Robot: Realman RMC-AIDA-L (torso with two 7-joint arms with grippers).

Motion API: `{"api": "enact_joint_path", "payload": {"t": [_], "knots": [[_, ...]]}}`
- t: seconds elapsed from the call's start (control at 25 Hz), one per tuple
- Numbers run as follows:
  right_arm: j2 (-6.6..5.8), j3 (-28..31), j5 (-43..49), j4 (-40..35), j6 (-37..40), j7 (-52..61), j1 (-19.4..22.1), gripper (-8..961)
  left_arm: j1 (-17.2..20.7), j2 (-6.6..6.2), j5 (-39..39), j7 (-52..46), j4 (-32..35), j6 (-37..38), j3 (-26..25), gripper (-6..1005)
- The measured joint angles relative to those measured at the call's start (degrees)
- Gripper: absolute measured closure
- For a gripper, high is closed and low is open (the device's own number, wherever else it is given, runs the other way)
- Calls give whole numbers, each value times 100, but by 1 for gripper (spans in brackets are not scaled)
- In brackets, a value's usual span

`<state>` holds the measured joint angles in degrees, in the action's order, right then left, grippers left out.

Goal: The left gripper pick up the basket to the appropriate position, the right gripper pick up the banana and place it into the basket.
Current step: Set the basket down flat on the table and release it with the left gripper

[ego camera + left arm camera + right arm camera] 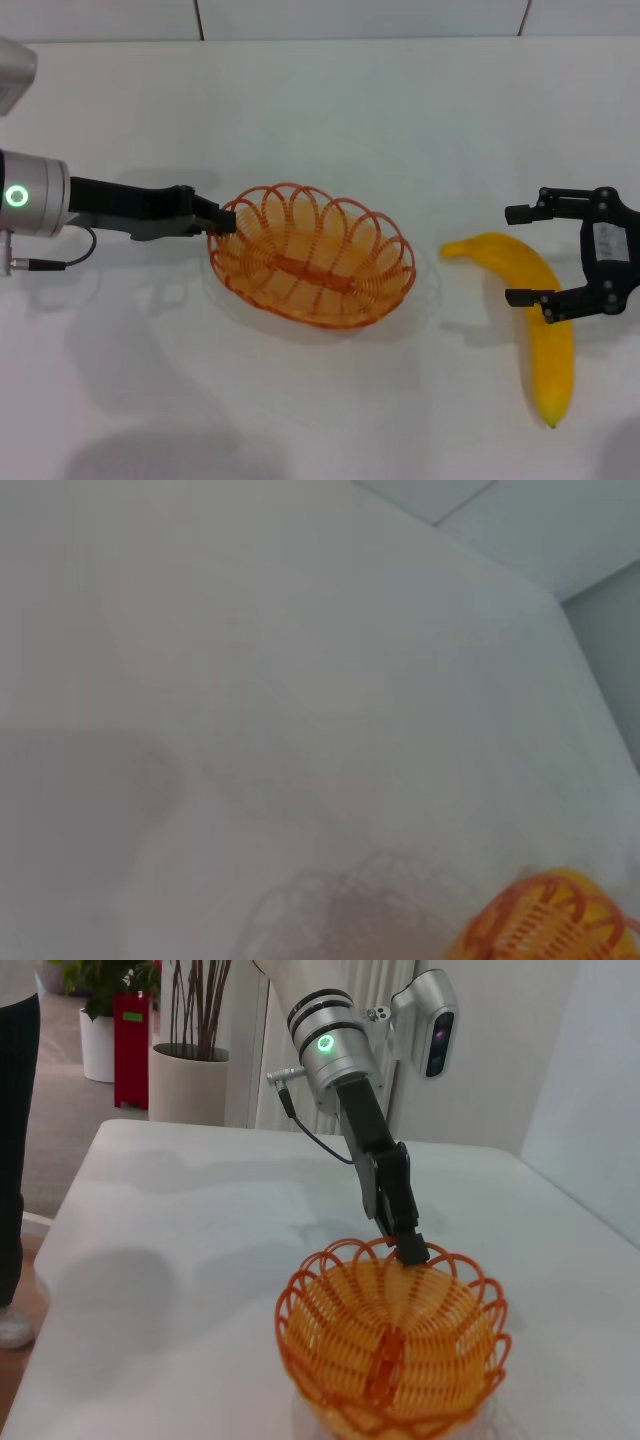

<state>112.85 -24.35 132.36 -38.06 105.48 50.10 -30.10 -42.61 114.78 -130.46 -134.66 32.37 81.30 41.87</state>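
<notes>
while the basket [312, 256] sits near the middle of the white counter [330, 120], broad bare surface lies open beyond it toward the far edge and in front of it toward the near side. the left gripper [222, 218] reaches in from the robot's left with its fingers closed on the basket's scalloped rim at that end; the right wrist view shows the same pinch on the rim [412, 1251]. the basket [392, 1340] is a shallow oval of orange wire with looped edges, and nothing lies inside it. in the left wrist view only a corner of the basket [550, 920] shows, with its shadow on the counter beside it.

the banana [535, 320] lies flat on the counter to the robot's right, well apart from the basket, plain yellow and curved, one end pointing toward the basket and the other toward the near edge. the right gripper [528, 255] hovers over its upper part, 2 fingers spread wide, 1 on each side of the fruit, not clamped on it.
</notes>
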Motion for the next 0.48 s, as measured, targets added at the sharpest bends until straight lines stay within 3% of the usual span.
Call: {"api": "enact_joint_path", "payload": {"t": [0.24,0.48], "knots": [[0,1,0,0,1,-1,4,160,-34,45,-203,39,1,0,0,889],[0,1,0,0,1,-1,-1,162,-83,72,-282,159,4,177,6,731]]}}
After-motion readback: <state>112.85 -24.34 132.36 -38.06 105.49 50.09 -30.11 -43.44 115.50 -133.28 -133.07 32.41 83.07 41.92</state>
